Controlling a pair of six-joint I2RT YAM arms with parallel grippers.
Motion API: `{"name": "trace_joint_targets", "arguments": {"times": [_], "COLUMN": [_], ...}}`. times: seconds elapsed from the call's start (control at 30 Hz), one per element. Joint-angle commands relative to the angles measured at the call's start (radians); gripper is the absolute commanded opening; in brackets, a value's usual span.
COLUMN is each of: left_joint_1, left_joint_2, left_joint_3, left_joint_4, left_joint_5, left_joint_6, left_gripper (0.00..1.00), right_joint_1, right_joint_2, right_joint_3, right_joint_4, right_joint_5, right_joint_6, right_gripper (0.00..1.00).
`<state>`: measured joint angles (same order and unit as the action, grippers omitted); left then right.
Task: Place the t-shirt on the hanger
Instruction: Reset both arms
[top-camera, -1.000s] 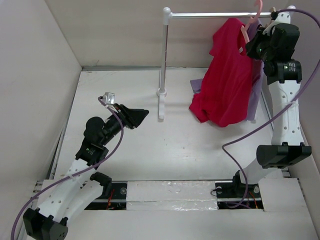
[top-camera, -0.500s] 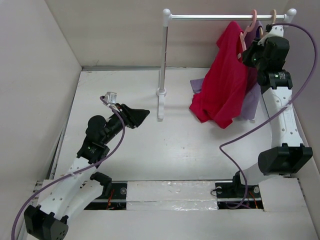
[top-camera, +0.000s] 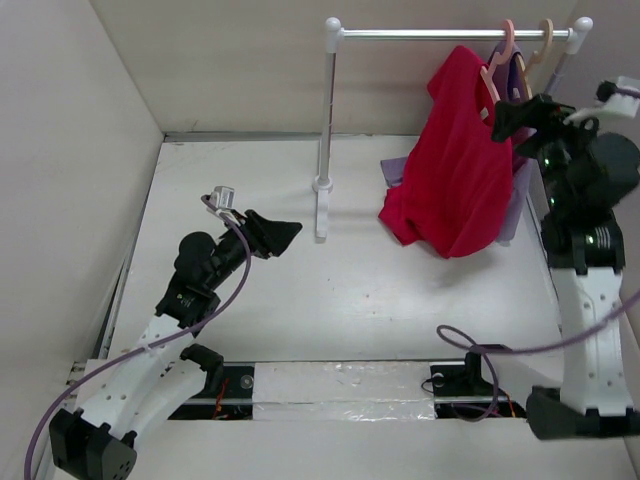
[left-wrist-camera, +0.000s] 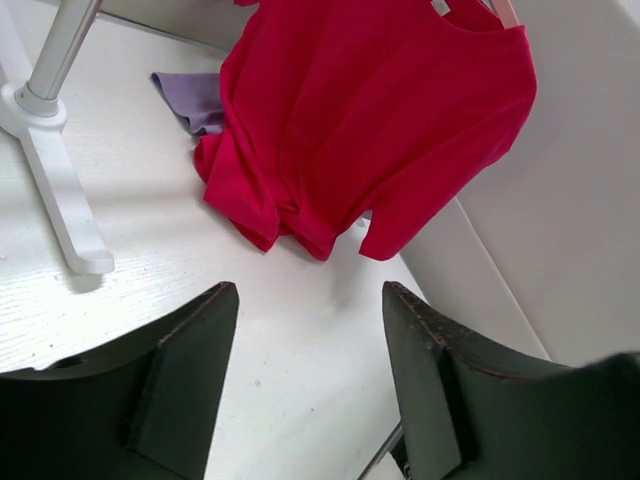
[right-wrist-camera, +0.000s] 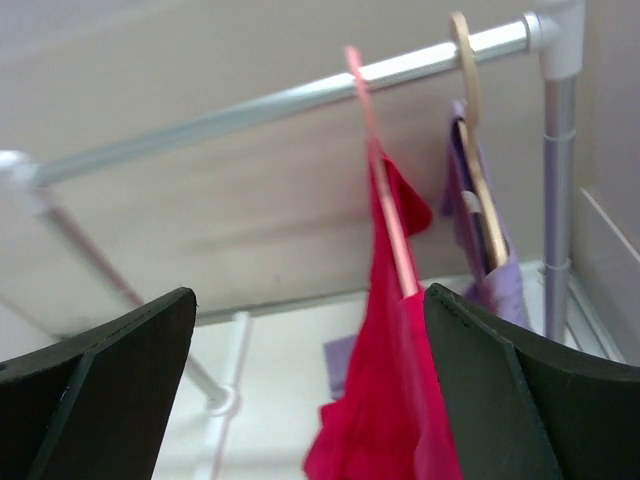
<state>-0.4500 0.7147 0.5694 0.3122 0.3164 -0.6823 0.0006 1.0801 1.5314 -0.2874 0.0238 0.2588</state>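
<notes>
The red t-shirt (top-camera: 455, 170) hangs on the pink hanger (top-camera: 497, 62), whose hook sits over the silver rail (top-camera: 440, 33). The shirt's lower hem bunches on the table. My right gripper (top-camera: 520, 112) is open just right of the shirt's shoulder and holds nothing. In the right wrist view its gripper (right-wrist-camera: 310, 293) frames the hanger (right-wrist-camera: 385, 210) and the t-shirt (right-wrist-camera: 385, 400) from a short distance. My left gripper (top-camera: 280, 232) is open, well above the table left of the rack's post. In the left wrist view its gripper (left-wrist-camera: 308, 290) faces the t-shirt (left-wrist-camera: 370, 110).
A beige hanger (top-camera: 545, 40) with a lilac garment (top-camera: 515, 195) hangs right of the pink one, against the right wall. The rack's white post and foot (top-camera: 322, 185) stand mid-table. Walls close in the left, back and right sides.
My right gripper has opened, let go of the hanger and drawn back to the right. The hanger and t-shirt now hang from the rail on their own. My left gripper has opened wider.
</notes>
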Motion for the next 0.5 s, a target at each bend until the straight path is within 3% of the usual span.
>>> {"name": "trace_joint_targets", "arguments": {"times": [0.0, 0.17, 0.47], "left_joint_1": [-0.001, -0.001, -0.001], "left_joint_2": [-0.027, -0.053, -0.187], "left_joint_3": [0.055, 0.148, 0.317], "left_joint_4": [0.03, -0.002, -0.114], "left_joint_5": [-0.016, -0.031, -0.14], "left_joint_6": [-0.008, -0.005, 0.073], "left_gripper": [0.58, 0.67, 0.7], "right_joint_1": [0.036, 0.095, 0.118], "right_joint_2": [-0.175, -0.439, -0.654], "right_joint_3": [-0.108, -0.301, -0.274], "right_joint_4": [0.177, 0.277, 0.117], "right_joint_5": [-0.117, -0.283, -0.461], "right_joint_6": [0.059, 0.12, 0.114], "right_gripper": [1.0, 1.0, 1.0]}}
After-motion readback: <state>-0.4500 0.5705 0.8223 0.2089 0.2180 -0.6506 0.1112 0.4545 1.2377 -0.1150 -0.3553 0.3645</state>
